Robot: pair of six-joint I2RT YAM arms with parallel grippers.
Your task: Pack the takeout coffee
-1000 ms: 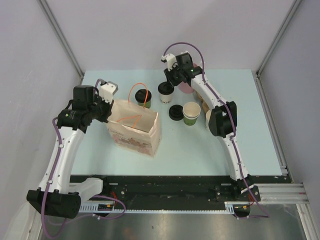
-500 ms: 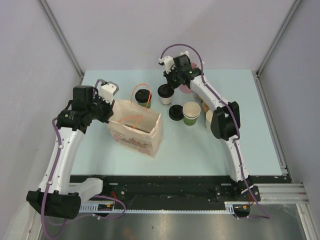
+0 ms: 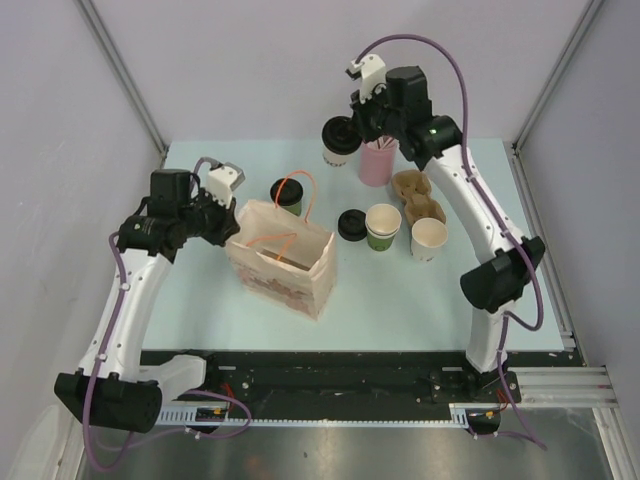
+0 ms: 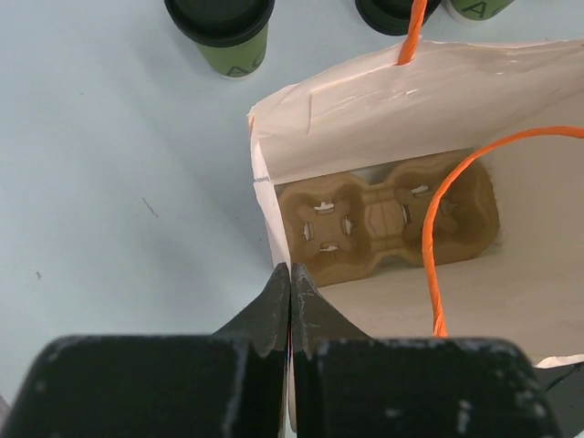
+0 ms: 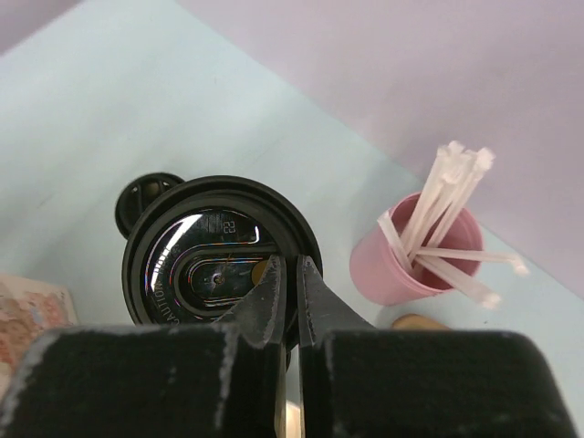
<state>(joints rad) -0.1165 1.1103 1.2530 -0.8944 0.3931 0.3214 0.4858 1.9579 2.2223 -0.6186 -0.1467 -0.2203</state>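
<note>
Early: bag point(image 3: 285, 265) holds only a carrier point(image 4: 383, 219). Right jaws pinch white cup point(image 3: 338, 140) by its rim, aloft behind bag; green cup point(image 3: 287, 195) on bench point(image 3: 400, 300) just behind bag; left jaws clamp bag's edge.

Top view: white cup point(image 3: 337, 148) lettering too small to read. Right wrist view: black lid point(image 5: 196, 265) hides the cup body; right gripper point(image 5: 290, 266) covers the lid's near rim; brown thing point(image 5: 415, 321) behind it, cannot tell what. Left wrist view: green cup point(image 4: 224, 41) and loose lid point(image 4: 392, 11) cut off at top; bag point(image 4: 383, 100) runs off right edge, walls partly hiding the carrier point(image 4: 383, 219).
</note>
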